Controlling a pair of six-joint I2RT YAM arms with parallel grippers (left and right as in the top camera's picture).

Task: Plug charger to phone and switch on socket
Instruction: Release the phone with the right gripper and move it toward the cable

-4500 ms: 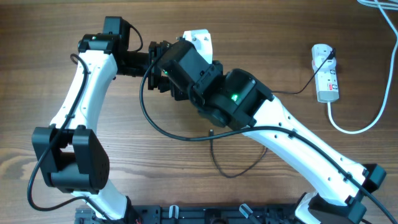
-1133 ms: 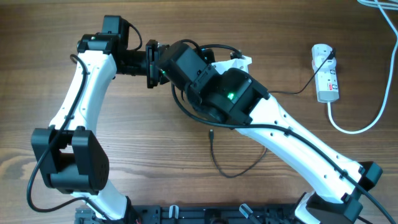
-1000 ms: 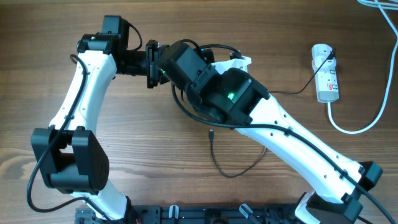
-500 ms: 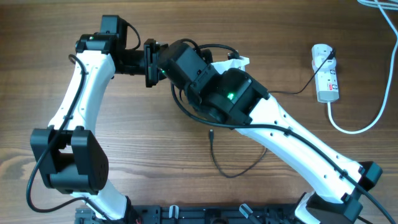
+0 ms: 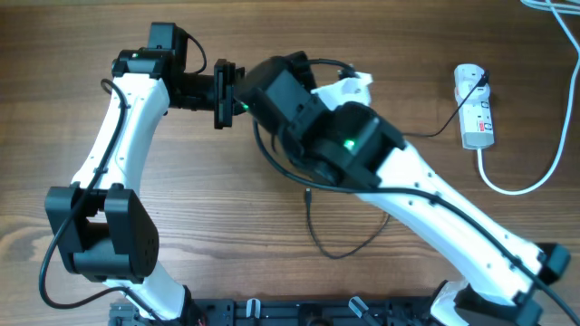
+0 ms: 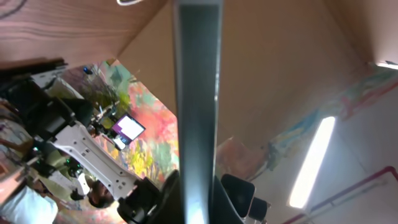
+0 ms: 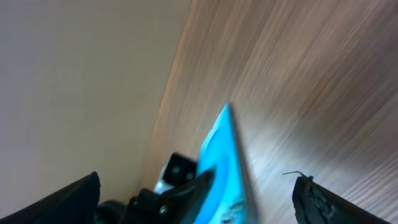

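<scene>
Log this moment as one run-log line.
left gripper: shut on phone, edge-on above table | right gripper: open, facing phone | charger: plug on table, not in phone | socket: switch unreadable

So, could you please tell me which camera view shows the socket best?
The overhead view: the socket lies in full sight at the right, with a black plug in it. Neither wrist view shows the socket at all.

No legible text or markings anywhere.
</scene>
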